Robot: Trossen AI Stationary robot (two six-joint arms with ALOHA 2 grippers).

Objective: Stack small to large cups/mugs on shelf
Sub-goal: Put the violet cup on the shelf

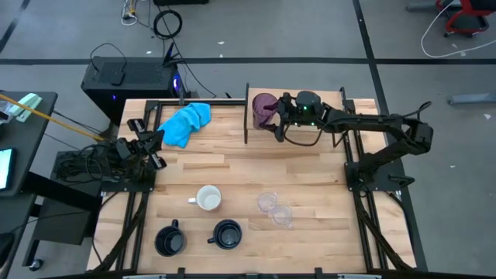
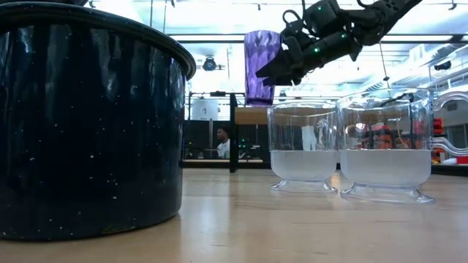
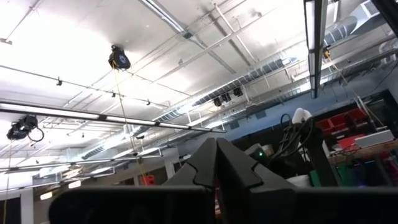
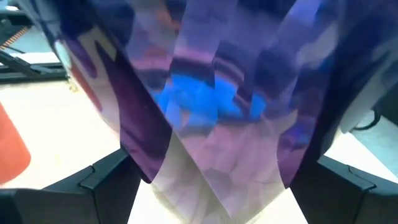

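The tall purple tumbler (image 1: 263, 111) stands upright over the left end of the wooden shelf (image 1: 310, 138) at the table's far side, with my right gripper (image 1: 277, 118) closed around it from the right. Near the front are a mug with a white inside (image 1: 208, 199), two black mugs (image 1: 170, 239) (image 1: 226, 232) and two clear cups (image 1: 266, 203) (image 1: 281, 215), all standing on their bases. My left gripper (image 3: 216, 163) waits shut at the table's left edge, pointing up at the ceiling. My right gripper pinches the tumbler's side wall (image 4: 149, 155) between its two fingers (image 4: 102, 180), one on each side, at about mid-height (image 2: 269, 71). The fingers come nearly level from the table's right side. The tumbler stays upright; I cannot tell whether its base touches the shelf board.
A bright blue cloth (image 1: 186, 122) lies bunched at the far left of the table, beside the shelf's dark left upright (image 1: 247, 116). In the low view a black mug (image 2: 88, 124) and the clear cups (image 2: 303, 150) (image 2: 385, 146) fill the foreground.
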